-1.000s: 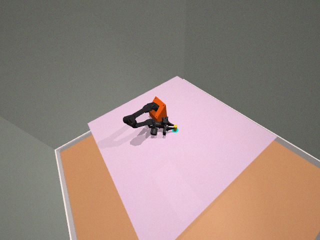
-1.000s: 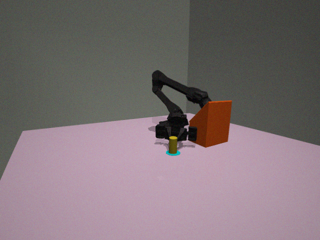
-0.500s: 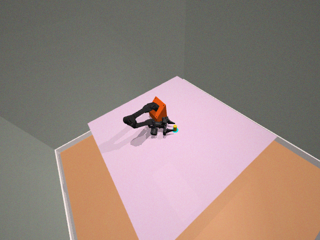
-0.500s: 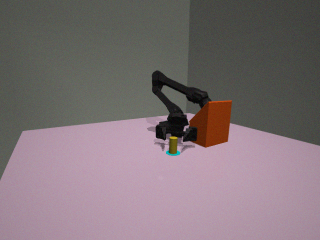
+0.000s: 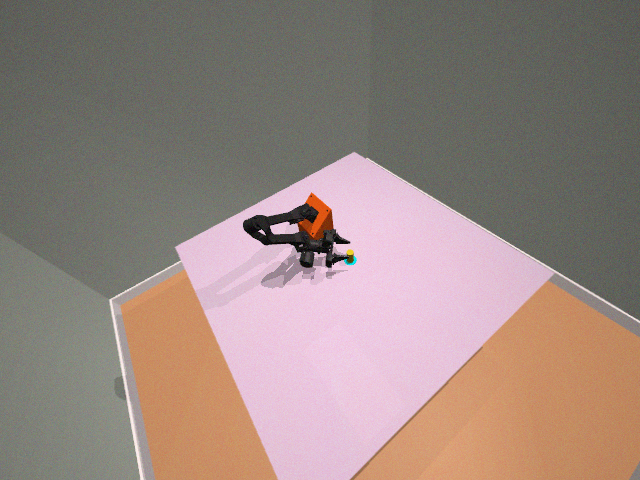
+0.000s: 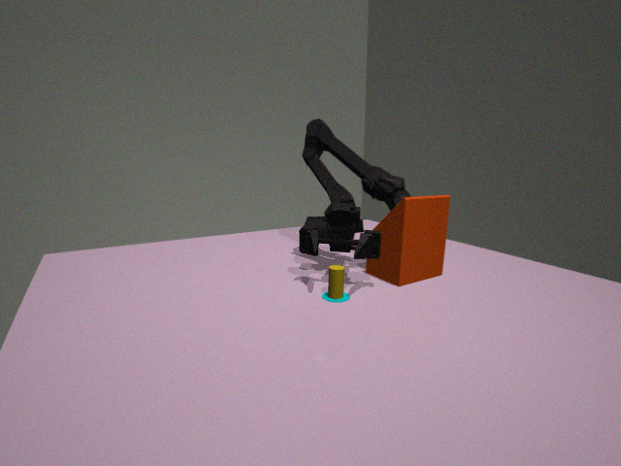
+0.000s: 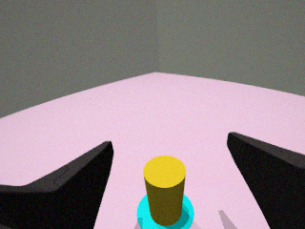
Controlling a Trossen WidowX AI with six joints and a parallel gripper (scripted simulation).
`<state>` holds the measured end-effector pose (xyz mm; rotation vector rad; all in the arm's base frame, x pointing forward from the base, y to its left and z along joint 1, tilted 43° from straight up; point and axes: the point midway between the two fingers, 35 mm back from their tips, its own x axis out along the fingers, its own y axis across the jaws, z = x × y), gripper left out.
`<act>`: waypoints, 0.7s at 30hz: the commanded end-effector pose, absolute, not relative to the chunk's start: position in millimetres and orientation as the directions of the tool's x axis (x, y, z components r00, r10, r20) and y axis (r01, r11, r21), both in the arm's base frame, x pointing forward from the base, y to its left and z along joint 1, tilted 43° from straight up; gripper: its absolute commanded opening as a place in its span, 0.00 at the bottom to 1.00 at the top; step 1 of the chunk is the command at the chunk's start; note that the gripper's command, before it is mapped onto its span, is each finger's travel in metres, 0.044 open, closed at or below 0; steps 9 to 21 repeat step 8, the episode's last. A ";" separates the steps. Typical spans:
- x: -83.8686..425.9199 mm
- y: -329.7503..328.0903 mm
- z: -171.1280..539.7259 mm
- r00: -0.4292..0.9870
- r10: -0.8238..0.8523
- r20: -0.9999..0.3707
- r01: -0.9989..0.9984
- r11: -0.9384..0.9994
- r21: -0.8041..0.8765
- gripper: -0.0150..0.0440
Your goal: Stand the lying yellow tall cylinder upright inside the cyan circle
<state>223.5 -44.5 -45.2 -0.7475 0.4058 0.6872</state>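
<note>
The yellow cylinder stands upright inside the cyan circle, with cyan showing around its base. My gripper is open wide and holds nothing. Its fingers point roughly level, out from the arm. In the wrist view the cylinder shows low between the two fingers, with a gap on each side and touching neither. In the exterior view the fingers are behind the cylinder, on the arm's side.
An orange block with a sloped top stands close beside the gripper and forearm, on the right in the exterior view. The pink table top carries everything. The arm's shadow falls on it.
</note>
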 end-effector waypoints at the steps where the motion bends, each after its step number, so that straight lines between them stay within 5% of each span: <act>1: 223.9 -33.9 -33.8 0.714 0.416 -0.563 -0.693 0.536 -0.482 0.93; 21: 223.0 -14.5 -16.6 0.721 0.419 -0.553 -0.687 0.540 -0.487 0.93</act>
